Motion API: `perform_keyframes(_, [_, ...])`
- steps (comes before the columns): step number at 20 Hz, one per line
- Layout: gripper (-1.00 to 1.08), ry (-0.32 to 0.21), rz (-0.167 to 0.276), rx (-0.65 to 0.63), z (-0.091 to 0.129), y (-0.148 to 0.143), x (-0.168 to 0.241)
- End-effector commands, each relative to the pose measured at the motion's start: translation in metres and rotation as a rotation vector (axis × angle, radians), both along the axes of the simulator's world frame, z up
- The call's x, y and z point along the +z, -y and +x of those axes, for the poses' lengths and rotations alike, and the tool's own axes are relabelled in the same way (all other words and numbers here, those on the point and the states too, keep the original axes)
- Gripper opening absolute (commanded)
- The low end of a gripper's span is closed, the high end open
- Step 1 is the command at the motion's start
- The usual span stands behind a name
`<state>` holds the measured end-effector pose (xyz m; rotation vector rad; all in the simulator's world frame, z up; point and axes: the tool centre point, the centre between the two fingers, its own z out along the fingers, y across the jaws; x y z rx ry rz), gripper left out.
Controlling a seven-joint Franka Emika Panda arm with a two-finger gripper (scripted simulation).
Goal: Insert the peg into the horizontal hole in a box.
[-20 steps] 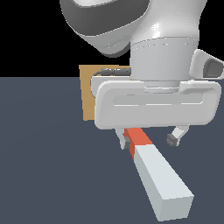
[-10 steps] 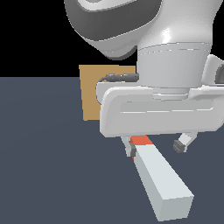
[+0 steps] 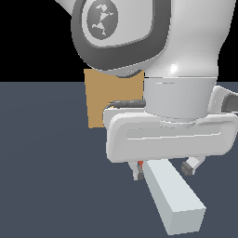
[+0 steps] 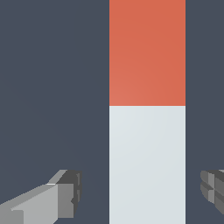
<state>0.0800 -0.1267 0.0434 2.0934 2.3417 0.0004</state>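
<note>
The peg lies flat on the dark floor, its pale grey-white length pointing toward the camera and only a sliver of its red-orange end showing under my hand. In the wrist view the peg runs between my fingers, red-orange section beyond the white one. My gripper is open, low over the peg, one finger on each side and not touching it. The tan box stands behind my hand, partly covered by the arm. Its hole is hidden.
The dark blue-grey floor spreads around the peg and box. My large white arm fills the upper middle of the exterior view and blocks part of the box.
My hand has come down over the peg. It now covers nearly all of the red-orange end in the exterior view. The fingers sit lower, either side of the peg. The peg has not moved.
</note>
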Motion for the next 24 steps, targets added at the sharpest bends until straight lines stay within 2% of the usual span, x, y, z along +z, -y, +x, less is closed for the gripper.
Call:
perform_keyframes(1, [1.0, -0.001, 0.0, 0.0, -0.0007, -0.0003, -0.0134])
perform_keyframes(8, [1.0, -0.001, 0.0, 0.0, 0.0008, 0.0, -0.0211])
perform_keyframes(9, [-1.0, -0.001, 0.0, 0.0, 0.0008, 0.0, -0.0211])
perform_keyframes(24, [-1.0, -0.002, 0.0, 0.003, -0.0014, -0.0049, -0.0197])
